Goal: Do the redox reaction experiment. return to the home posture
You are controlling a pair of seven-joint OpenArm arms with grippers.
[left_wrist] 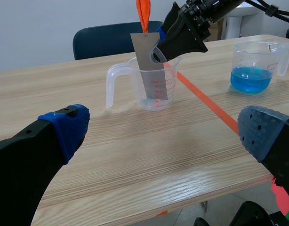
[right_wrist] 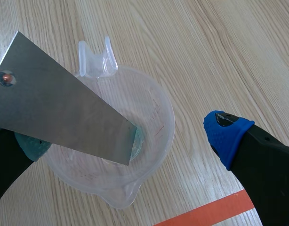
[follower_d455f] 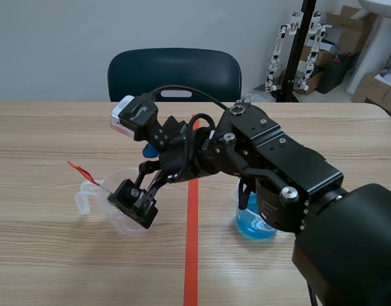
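An empty clear measuring cup (follower_d455f: 119,223) (left_wrist: 170,89) (right_wrist: 154,113) stands left of the tape line. A grey metal strip (left_wrist: 151,70) (right_wrist: 64,113) with an orange-red tag (follower_d455f: 81,172) leans in it, its lower end at the cup's bottom. My right gripper (follower_d455f: 133,203) (left_wrist: 180,37) (right_wrist: 130,141) hangs over the cup, open, with the strip lying against one finger and the other finger well apart from it. A second cup with blue liquid (follower_d455f: 254,223) (left_wrist: 255,66) stands right of the line. My left gripper (left_wrist: 163,132) is open and holds nothing, raised well above the surface near the table's front edge.
An orange-red tape line (follower_d455f: 192,236) runs down the table's middle between the two cups. A dark chair (follower_d455f: 173,73) stands behind the table. Cardboard boxes (follower_d455f: 374,89) and small white robot figures (follower_d455f: 278,51) are at the back right, off the table.
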